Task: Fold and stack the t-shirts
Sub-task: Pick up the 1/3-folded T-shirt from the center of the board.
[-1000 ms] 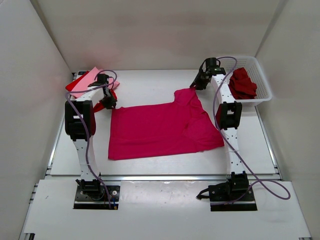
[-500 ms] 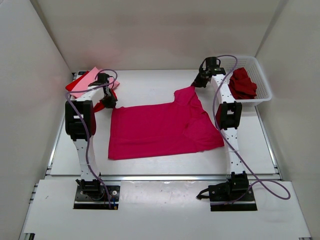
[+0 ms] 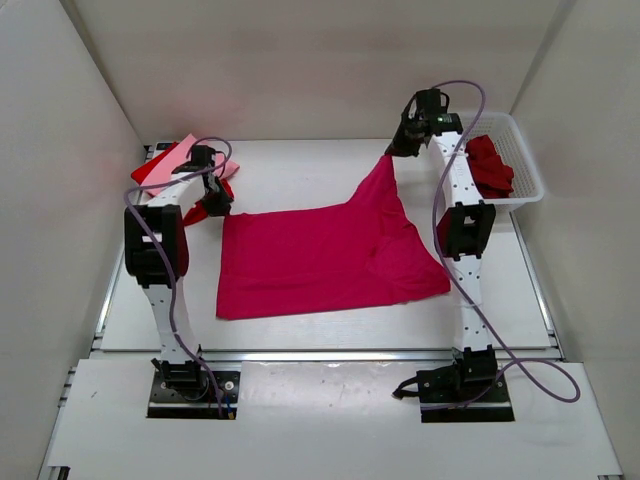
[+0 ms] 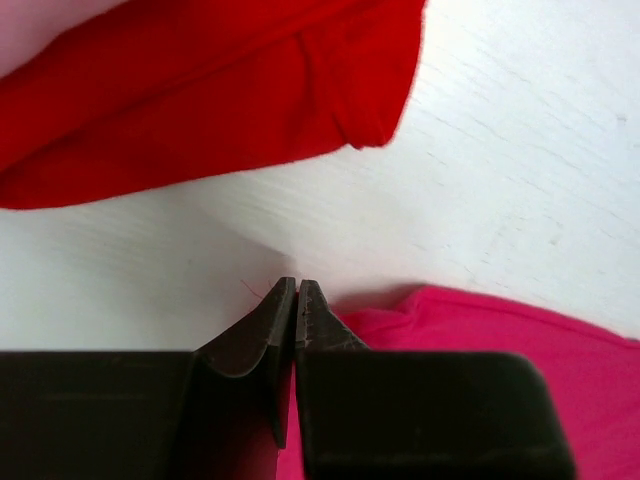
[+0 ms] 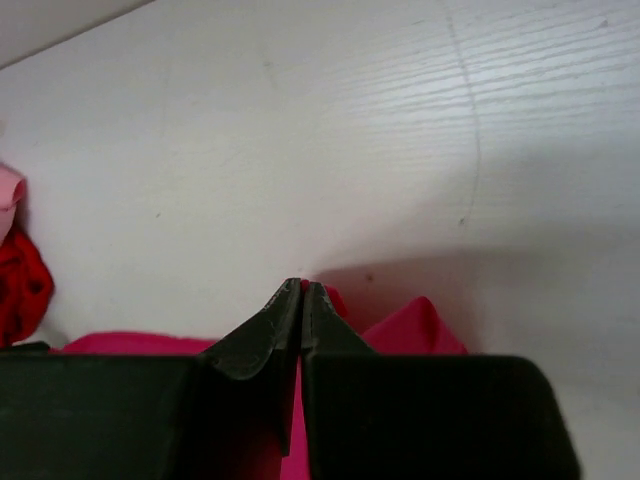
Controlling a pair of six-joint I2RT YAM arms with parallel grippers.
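The magenta t-shirt (image 3: 320, 258) lies spread in the middle of the table. My right gripper (image 3: 392, 152) is shut on its far right corner and holds that corner lifted above the table; the cloth shows between the jaws in the right wrist view (image 5: 300, 292). My left gripper (image 3: 216, 206) is shut on the shirt's far left corner, low at the table (image 4: 297, 290). The bright red t-shirt (image 3: 158, 170) lies folded at the far left, seen close in the left wrist view (image 4: 200, 90), with the light pink t-shirt (image 3: 180, 155) on it. The dark red t-shirt (image 3: 487, 166) lies crumpled in the basket.
A white lattice basket (image 3: 524, 160) stands at the far right of the table. White walls close in the table on the left, back and right. The arm bases sit at the near edge.
My right gripper has risen and moved back, pulling the shirt's far right corner up off the table into a peak. The left gripper has barely moved.
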